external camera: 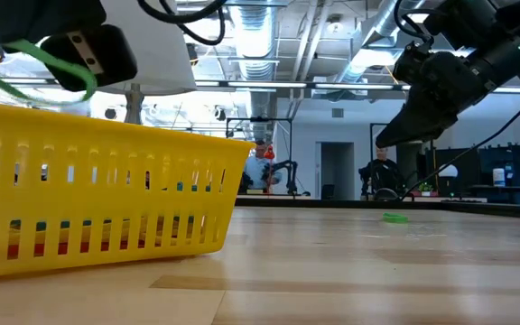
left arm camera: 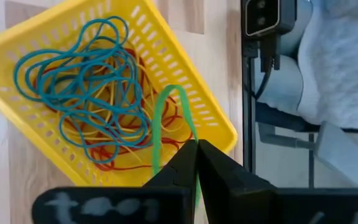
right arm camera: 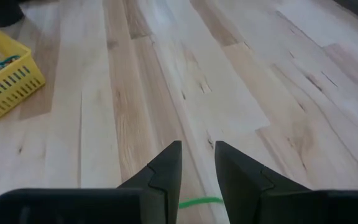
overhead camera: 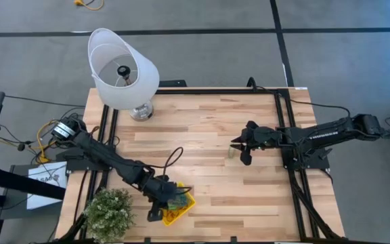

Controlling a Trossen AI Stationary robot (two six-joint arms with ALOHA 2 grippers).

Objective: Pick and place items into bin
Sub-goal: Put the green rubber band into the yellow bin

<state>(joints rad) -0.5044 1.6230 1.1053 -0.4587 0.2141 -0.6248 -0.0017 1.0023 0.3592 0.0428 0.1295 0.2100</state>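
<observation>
High view: we see the left gripper (overhead camera: 170,198) over the bin (overhead camera: 183,211), a small yellow tray at the tabletop's (overhead camera: 202,129) near-left edge, beside a potted plant (overhead camera: 108,211). The right gripper (overhead camera: 242,150) hangs above the middle of the tabletop, well apart from the bin. A white lampshade (overhead camera: 122,68) stands at the far-left corner.

Low view: we see the bin (external camera: 97,194) close up, with the left gripper (external camera: 88,54) above it and a green band (external camera: 34,63) dangling from it. Across the tabletop a second green band (external camera: 394,217) lies flat, the right gripper (external camera: 422,113) above it.

Left wrist view: the left gripper (left arm camera: 196,163) is closed on the green band (left arm camera: 166,118), whose loop hangs over the bin's (left arm camera: 219,127) inner edge. Blue, yellow and red bands (left arm camera: 86,81) are piled inside already.

Right wrist view: the right gripper (right arm camera: 197,163) stands open, not touching the tabletop, with the loose green band (right arm camera: 199,201) just beside its fingers.

Step in hand, our judgement: release over the bin. We would bring the left gripper further toward the bin's middle before opening, since the loop hangs near the wall and a floppy band may catch the rim or cling to a finger.

Right arm, our judgement: it should straddle the loose band and press close to the wood before closing.
</observation>
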